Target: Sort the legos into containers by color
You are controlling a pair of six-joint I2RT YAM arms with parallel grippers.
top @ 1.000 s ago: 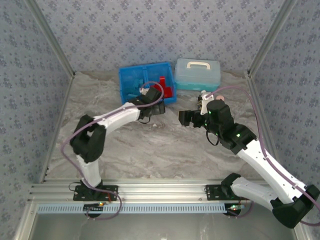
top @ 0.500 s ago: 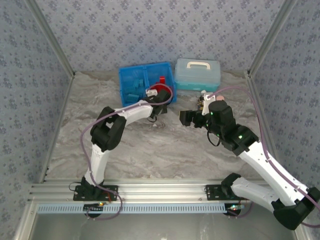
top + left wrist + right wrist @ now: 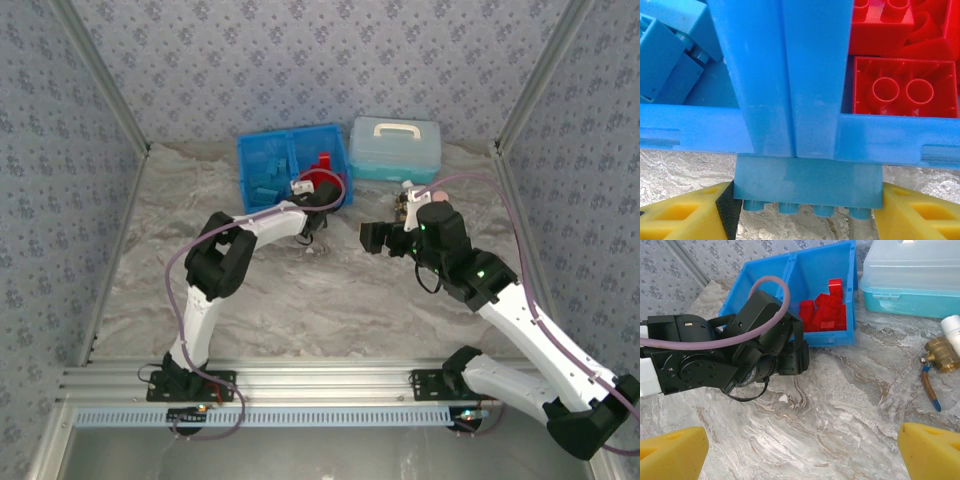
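From above, the blue tray sits at the table's far side, just beside the lidded case on its right. The left gripper is at the tray's near wall. The right gripper hangs over open marble, with clear floor to its near left.

At the left wrist, the fingers pinch a light blue lego, studs down, against the near wall below the middle wall. Blue legos lie in the left compartment and red legos in the right.

At the right wrist, the jaws are spread wide over bare table, and a brass fitting lies at the right edge.
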